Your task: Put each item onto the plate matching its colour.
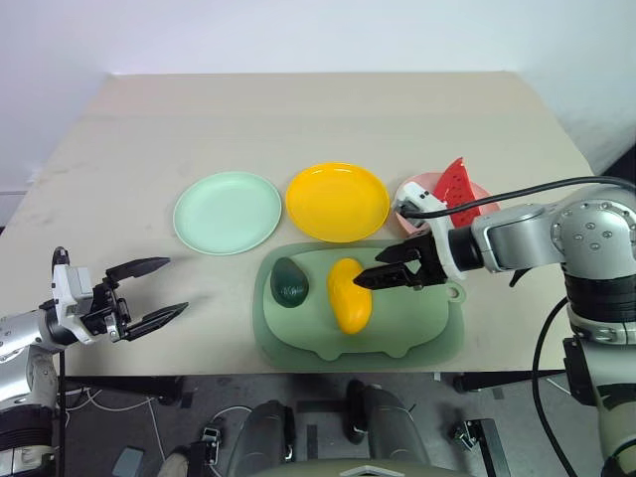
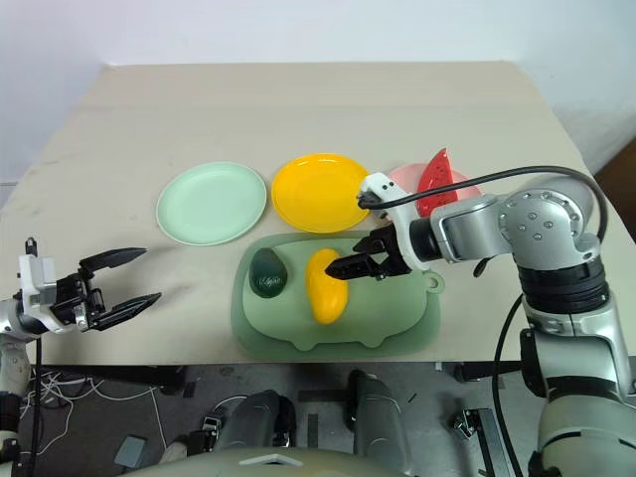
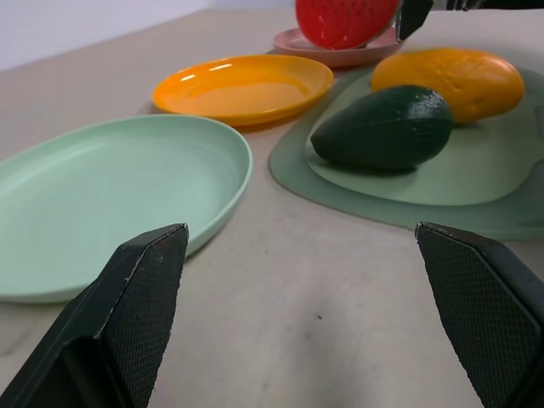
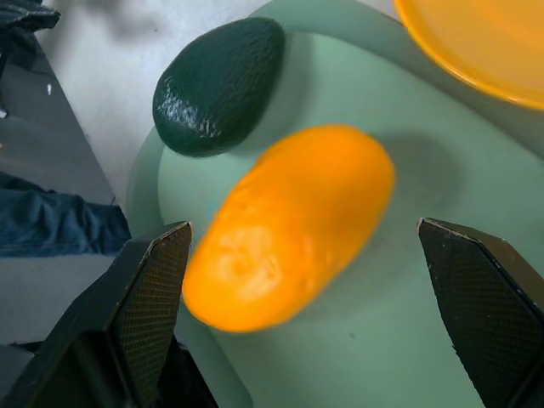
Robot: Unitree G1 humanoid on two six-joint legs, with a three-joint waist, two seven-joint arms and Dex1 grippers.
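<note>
Yellow mango (image 1: pixel 349 294) and dark avocado (image 1: pixel 290 282) lie on the green pig-shaped board (image 1: pixel 417 333); the watermelon wedge (image 1: pixel 456 190) sits on the pink plate (image 1: pixel 412 189). The right gripper (image 1: pixel 376 268) hangs spread wide just above the mango. The left gripper (image 1: pixel 159 291), spread and empty, is near the table's front edge.

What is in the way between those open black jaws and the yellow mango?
Nothing visible. The right gripper hangs open right by the mango on the green board; the avocado lies clear on the mango's far side.

Bright, even light; soft shadows.
</note>
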